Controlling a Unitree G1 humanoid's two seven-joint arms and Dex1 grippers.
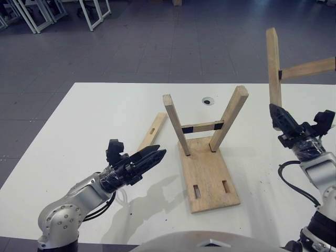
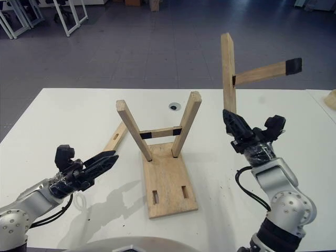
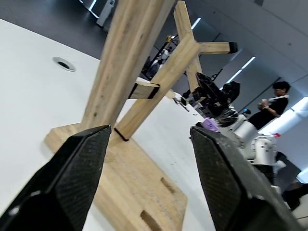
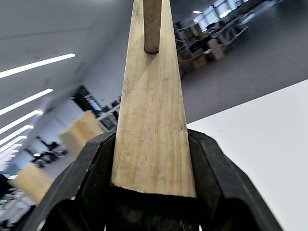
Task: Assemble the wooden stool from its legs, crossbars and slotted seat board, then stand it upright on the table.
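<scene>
Our seat board lies flat on the white table, a little right of the middle. Two legs stand in its far end. The left leg and the right leg lean away from each other toward their tops. A short crossbar with dark ends joins them partway up. At the near end of the board we see two empty slots, side by side.

A loose leg lies flat on the table just left of the board. It has one slot cut in it, and its far end points toward the back of the table.

Our left gripper hovers over the table, left of the board's near half and beside the near end of the loose leg. Its dark fingers are partly open with nothing between them, and the standing frame shows through the gap.

Our right gripper is raised to the right of the board, well apart from it. It is clamped on the lower end of another leg, held close to upright. A second crossbar sticks out from that leg toward the right, rising slightly, with a dark tip at its free end. The held leg seems to hang clear of the table, though the fingers hide its lower end. A round cable hole sits in the table behind the frame.
</scene>
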